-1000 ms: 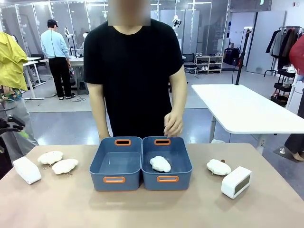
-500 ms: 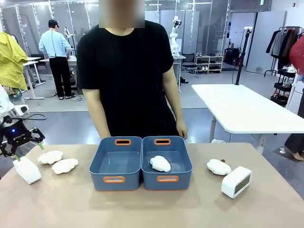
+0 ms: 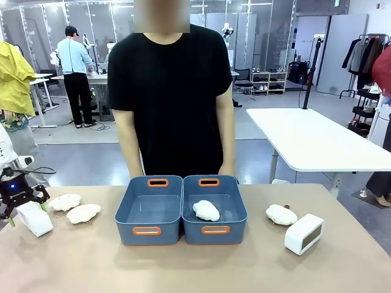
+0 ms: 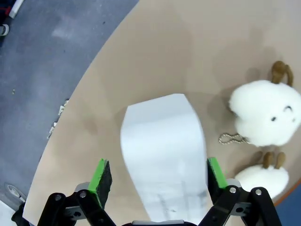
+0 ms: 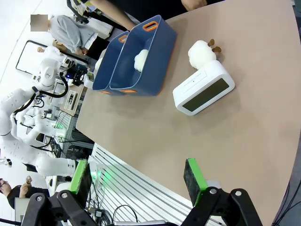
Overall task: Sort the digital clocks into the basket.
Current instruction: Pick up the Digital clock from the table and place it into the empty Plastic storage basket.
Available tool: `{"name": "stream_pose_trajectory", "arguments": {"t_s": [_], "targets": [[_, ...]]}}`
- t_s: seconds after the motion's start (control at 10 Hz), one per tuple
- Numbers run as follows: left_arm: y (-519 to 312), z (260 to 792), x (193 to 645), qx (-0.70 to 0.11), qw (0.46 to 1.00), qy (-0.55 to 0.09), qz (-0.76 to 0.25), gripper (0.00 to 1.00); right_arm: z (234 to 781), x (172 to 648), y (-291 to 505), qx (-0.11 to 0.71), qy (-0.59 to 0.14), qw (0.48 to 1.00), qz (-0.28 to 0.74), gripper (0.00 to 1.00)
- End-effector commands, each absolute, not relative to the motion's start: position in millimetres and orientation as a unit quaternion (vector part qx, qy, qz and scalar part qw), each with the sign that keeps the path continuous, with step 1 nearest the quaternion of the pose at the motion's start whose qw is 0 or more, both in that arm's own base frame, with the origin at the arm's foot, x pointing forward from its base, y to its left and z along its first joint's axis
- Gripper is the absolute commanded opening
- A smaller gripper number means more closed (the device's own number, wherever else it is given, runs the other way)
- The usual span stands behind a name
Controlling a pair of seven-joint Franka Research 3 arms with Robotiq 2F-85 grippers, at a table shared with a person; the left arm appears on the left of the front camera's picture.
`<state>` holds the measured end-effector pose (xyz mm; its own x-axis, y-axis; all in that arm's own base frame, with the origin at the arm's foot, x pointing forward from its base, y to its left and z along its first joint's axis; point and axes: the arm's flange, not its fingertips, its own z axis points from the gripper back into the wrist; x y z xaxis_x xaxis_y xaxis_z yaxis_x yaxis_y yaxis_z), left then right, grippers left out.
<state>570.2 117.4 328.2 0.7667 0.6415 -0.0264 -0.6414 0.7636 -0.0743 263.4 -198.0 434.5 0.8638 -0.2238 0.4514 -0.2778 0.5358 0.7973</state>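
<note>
The left gripper hangs low at the robot's left end of the tan table, its green-padded fingers spread wide to either side of a white rounded-rectangle plastic digital clock, the left clock, which lies on the tabletop near the curved edge. In the left wrist view one pad stands clear of the clock's side; whether the other touches it cannot be told. Just beside this clock lie two soft white plush lumps with brown bits, the farther plush and the nearer plush.

Mid-table, two blue rectangular plastic bins with orange-rimmed handle slots stand side by side, touching: the left basket and the right basket, which holds a white plush lump.

The right gripper hovers out past the table's near edge, fingers spread apart. Well apart from it the right clock, a matching white box, rests on the table with its grey-green screen showing, a fourth plush just beside it.

A person in a black T-shirt stands behind the baskets
</note>
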Motion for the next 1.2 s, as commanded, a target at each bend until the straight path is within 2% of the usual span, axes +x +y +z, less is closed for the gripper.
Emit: {"name": "stream_pose_trajectory", "arguments": {"t_s": [0.0,0.1,0.2,0.3,0.4,0.5,0.6,0.8,0.9,1.1], "targets": [[115,320,575,-0.044,0.934,0.003,0.354,1.00,435,263,-197,0.484,-0.262,0.835,0.020,1.00],[116,323,575,-0.050,0.937,-0.007,0.347,0.88,435,263,-197,0.484,-0.262,0.835,0.020,1.00],[117,326,575,-0.048,0.938,-0.016,0.342,0.40,435,263,-197,0.484,-0.262,0.835,0.020,1.00],[118,327,575,-0.048,0.938,-0.015,0.343,0.29,435,263,-197,0.484,-0.262,0.835,0.020,1.00],[119,326,574,-0.043,0.938,-0.013,0.344,0.00,435,263,-197,0.484,-0.262,0.835,0.020,1.00],[120,326,571,-0.040,0.937,-0.012,0.346,0.23,435,263,-197,0.484,-0.262,0.835,0.020,1.00],[121,329,571,-0.038,0.937,-0.014,0.346,0.00,435,263,-197,0.484,-0.262,0.835,0.020,1.00],[114,357,562,-0.055,0.944,-0.024,0.326,0.00,435,263,-197,0.484,-0.262,0.835,0.020,1.00],[109,383,544,-0.057,0.960,-0.021,0.274,0.00,435,263,-197,0.484,-0.262,0.835,0.020,1.00],[119,422,506,-0.050,0.970,-0.041,0.235,0.00,435,263,-197,0.484,-0.262,0.835,0.020,1.00]]}}
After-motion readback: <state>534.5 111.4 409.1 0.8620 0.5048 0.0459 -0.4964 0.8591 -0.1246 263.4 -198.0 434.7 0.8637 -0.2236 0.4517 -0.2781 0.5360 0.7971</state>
